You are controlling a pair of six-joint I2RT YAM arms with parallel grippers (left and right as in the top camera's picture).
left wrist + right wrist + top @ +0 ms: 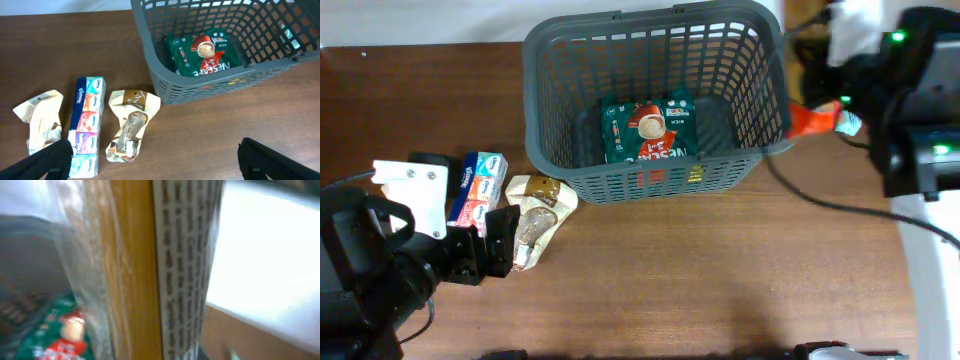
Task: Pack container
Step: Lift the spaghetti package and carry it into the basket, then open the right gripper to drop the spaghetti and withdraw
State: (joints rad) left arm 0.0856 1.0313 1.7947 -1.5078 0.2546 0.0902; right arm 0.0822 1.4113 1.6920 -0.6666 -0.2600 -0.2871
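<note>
overall brown wood table (pixel 720 280), container (pixel 650 185) far side, white surface (pixel 420 20) beyond

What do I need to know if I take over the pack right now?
Left gripper: open and empty, hovering over the table just short of the loose packets.
Right gripper: shut on an orange packet, held just outside the container's right rim.
Container: at the far centre of the table.
Done: one green Nescafe packet lies inside.
Left: drop the orange packet in, then the tissue multipack, the brown-topped pouch, the crumpled beige packet and the small teal packet right of the container. The tissues, pouch and beige packet lie on the table to the container's left.
</note>
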